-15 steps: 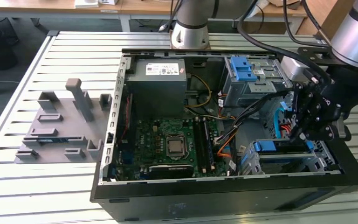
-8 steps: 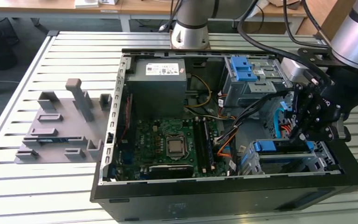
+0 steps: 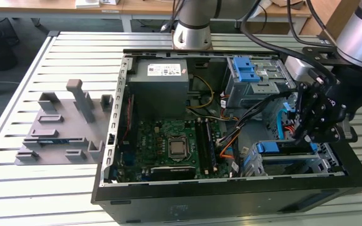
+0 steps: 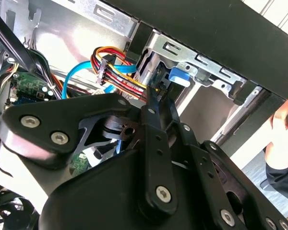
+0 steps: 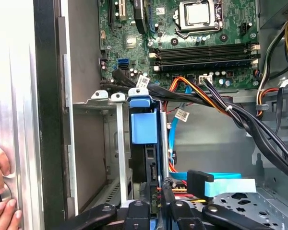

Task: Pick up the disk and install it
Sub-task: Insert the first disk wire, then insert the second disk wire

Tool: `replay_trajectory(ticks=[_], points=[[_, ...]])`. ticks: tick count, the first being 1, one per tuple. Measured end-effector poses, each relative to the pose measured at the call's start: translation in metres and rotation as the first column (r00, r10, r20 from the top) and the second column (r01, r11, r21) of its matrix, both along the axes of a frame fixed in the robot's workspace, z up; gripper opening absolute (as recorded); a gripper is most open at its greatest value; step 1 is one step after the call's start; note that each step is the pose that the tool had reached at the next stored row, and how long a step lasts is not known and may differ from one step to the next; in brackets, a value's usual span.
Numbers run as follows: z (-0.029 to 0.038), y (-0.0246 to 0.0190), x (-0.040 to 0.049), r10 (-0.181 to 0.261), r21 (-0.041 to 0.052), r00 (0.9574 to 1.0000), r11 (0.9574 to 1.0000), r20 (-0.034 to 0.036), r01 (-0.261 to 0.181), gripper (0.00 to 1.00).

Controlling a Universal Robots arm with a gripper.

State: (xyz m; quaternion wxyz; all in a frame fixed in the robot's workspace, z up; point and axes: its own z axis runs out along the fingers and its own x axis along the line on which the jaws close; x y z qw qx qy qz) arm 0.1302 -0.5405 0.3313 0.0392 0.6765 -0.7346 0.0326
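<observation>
Light: bright, even daylight across the slatted table (image 3: 55,188) in the exterior view.
Shadow: case interior (image 3: 168,141) darker.
Glare: blown-out patch on metal wall (image 4: 62,43), second wrist view.
Focus: black linkage (image 4: 134,191) close to the lens, soft.
Motherboard (image 5: 201,43): crisp, first wrist view.

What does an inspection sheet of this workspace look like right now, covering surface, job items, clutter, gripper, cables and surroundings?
Surface: slatted metal table carrying an open computer case.
Job's things: the disk, with its blue carrier, stands on edge in the metal drive bay at the case's front corner.
Clutter: grey fixture block on the table at the exterior view's left.
Gripper: the gripper hangs inside the case just over the disk's bay; its fingers are part open.
Cables: black, orange and blue cable bundle crosses beside the bay.
Surroundings: a person's hand rests at the case's outer edge; desks behind.
</observation>
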Motion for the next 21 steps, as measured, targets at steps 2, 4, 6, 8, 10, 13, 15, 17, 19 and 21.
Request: replay_trajectory(ticks=[2,4,6,8,10,13,15,17,19,21], points=[[0.0021,0.0,0.0,0.0,-0.0001,1.0,1.0,0.0,0.0,0.24],[0.0039,0.0,0.0,0.0,-0.0001,1.0,1.0,0.0,0.0,0.24],[0.0043,0.0,0.0,0.0,0.0001,1.0,1.0,-0.0001,0.0,0.22],[0.0044,0.0,0.0,0.0,0.0,1.0,1.0,0.0,0.0,0.16],[0.0045,0.0,0.0,0.0,-0.0002,1.0,1.0,-0.0001,0.0,0.11],[0.0045,0.0,0.0,0.0,-0.0002,1.0,1.0,0.0,0.0,0.11],[0.0045,0.0,0.0,0.0,-0.0002,1.0,1.0,0.0,0.0,0.11],[0.0046,0.0,0.0,0.0,-0.0002,1.0,1.0,0.0,0.0,0.11],[0.0046,0.0,0.0,0.0,-0.0001,1.0,1.0,-0.0001,0.0,0.11],[0.0046,0.0,0.0,0.0,-0.0002,1.0,1.0,0.0,0.0,0.11]])
